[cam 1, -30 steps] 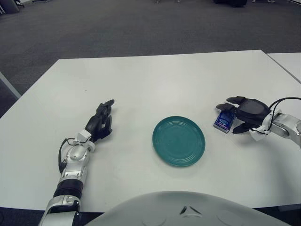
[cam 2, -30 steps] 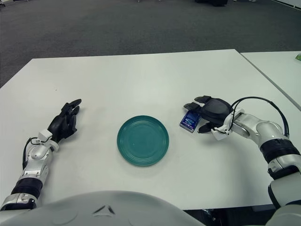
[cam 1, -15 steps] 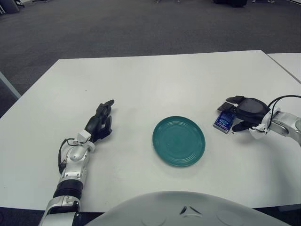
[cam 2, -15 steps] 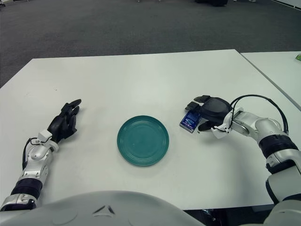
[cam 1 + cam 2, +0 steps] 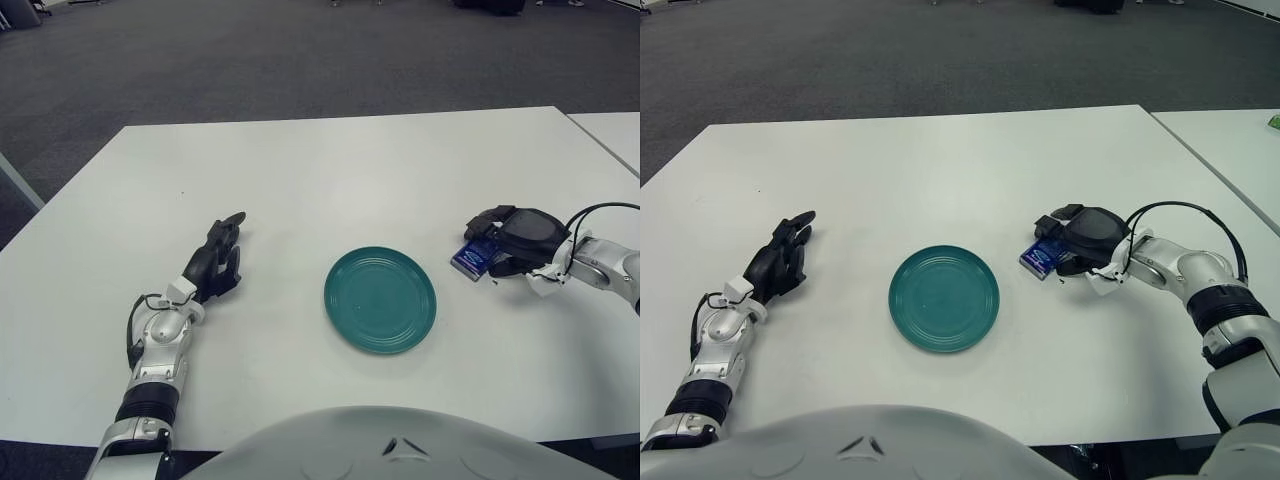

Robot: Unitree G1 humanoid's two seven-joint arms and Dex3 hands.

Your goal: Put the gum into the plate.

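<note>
Spanning both views, the white tabletop (image 5: pixel 330 170) carries a teal plate (image 5: pixel 380 299) near its middle. The left robot hand (image 5: pixel 215 262) hovers idle with fingers relaxed, well left of the plate. The right robot hand (image 5: pixel 1080 240) curls around the blue gum pack (image 5: pixel 1040 259), right of the plate. The grip looks shallow; lifting could let the pack slip or tilt free.

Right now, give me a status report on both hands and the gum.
Right robot hand closed on gum, right of plate. Left robot hand idle above table, fingers relaxed. Path to plate unobstructed.
</note>
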